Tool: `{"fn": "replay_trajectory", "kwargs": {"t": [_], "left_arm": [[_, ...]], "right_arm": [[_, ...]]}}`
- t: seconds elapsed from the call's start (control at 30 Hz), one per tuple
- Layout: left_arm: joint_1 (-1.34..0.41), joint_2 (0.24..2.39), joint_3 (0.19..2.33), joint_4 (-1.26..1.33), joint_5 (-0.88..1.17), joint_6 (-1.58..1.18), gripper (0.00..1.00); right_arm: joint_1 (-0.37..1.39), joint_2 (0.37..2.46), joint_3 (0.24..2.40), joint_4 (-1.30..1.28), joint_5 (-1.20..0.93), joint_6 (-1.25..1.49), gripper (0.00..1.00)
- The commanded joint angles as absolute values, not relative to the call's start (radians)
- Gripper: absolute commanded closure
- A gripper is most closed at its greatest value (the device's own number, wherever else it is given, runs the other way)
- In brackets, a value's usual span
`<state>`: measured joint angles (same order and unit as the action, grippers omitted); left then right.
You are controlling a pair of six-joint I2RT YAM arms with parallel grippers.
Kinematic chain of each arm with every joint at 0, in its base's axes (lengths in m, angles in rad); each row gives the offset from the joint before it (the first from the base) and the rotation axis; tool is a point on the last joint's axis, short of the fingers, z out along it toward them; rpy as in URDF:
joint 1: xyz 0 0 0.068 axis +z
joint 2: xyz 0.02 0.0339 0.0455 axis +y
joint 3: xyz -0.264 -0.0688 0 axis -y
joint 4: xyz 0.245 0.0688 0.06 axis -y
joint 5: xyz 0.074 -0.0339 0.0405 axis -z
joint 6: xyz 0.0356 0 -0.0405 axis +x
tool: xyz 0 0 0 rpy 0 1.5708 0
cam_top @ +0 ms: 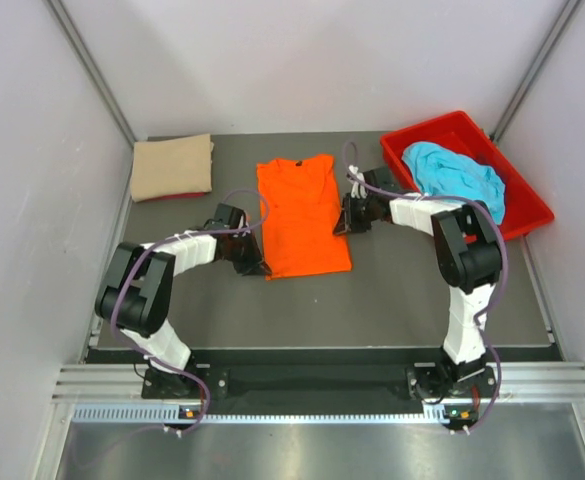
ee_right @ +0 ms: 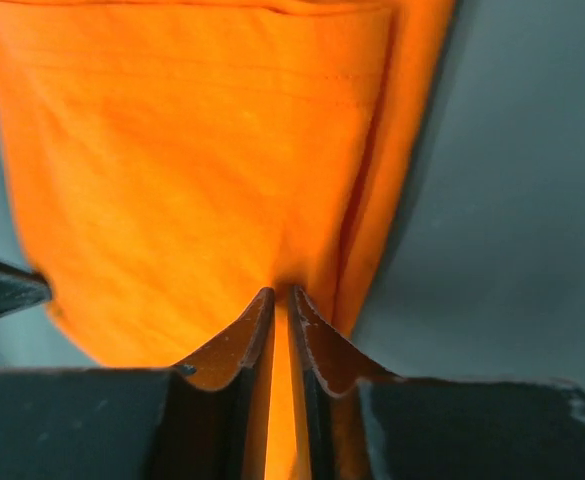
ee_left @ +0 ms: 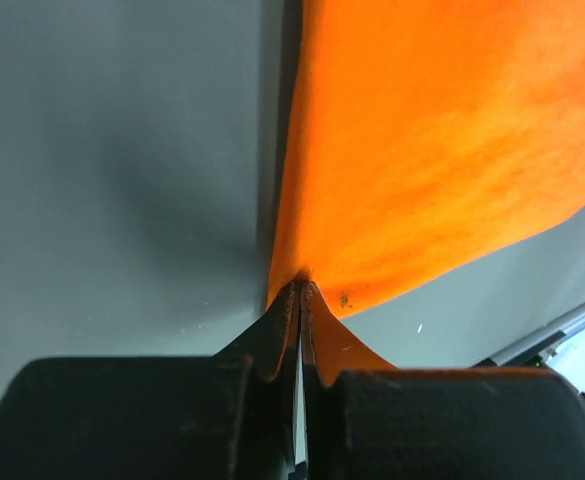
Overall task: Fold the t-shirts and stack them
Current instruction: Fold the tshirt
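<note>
My left fingers (ee_left: pixel 277 332) are shut at the near left corner of the orange t-shirt (cam_top: pixel 300 215), and my right fingers are slightly apart over the cloth near its right edge. I should leave the cloth on the table and smooth it flat.

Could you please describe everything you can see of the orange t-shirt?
The orange t-shirt is bright, soft-looking cloth lying flat on the dark table between the arms, with its neckline at the far end and its hem toward the bases. It forms a long panel, and the right wrist view shows a doubled layer along one side. The left gripper is shut on its near left corner, the right gripper slightly open near its right edge.
</note>
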<state>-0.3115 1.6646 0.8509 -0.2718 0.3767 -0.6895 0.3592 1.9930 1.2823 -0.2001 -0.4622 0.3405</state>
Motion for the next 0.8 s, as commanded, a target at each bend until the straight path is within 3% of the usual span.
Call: {"fn": "replay_trajectory", "kwargs": {"t": [0.0,0.1,0.43,0.77], "left_arm": [[-0.314,1.677,0.861,-0.297,0.263,-0.678,0.98],[-0.314,1.674,0.856,-0.316,0.223,-0.673,0.99],[-0.314,1.671,0.864,-0.330,0.210,-0.666,0.99],[-0.325,1.669,0.853,-0.316,0.226,-0.683,0.99]], "right_arm": [[0.331,2.052,1.325,-0.227,-0.471,0.314,0.88],[0.327,2.059,1.328,-0.232,-0.443,0.311,1.00],[0.325,2.032,1.442,-0.285,-0.469,0.287,1.00],[0.315,2.197,1.598,-0.279,-0.445,0.327,1.00]]}}
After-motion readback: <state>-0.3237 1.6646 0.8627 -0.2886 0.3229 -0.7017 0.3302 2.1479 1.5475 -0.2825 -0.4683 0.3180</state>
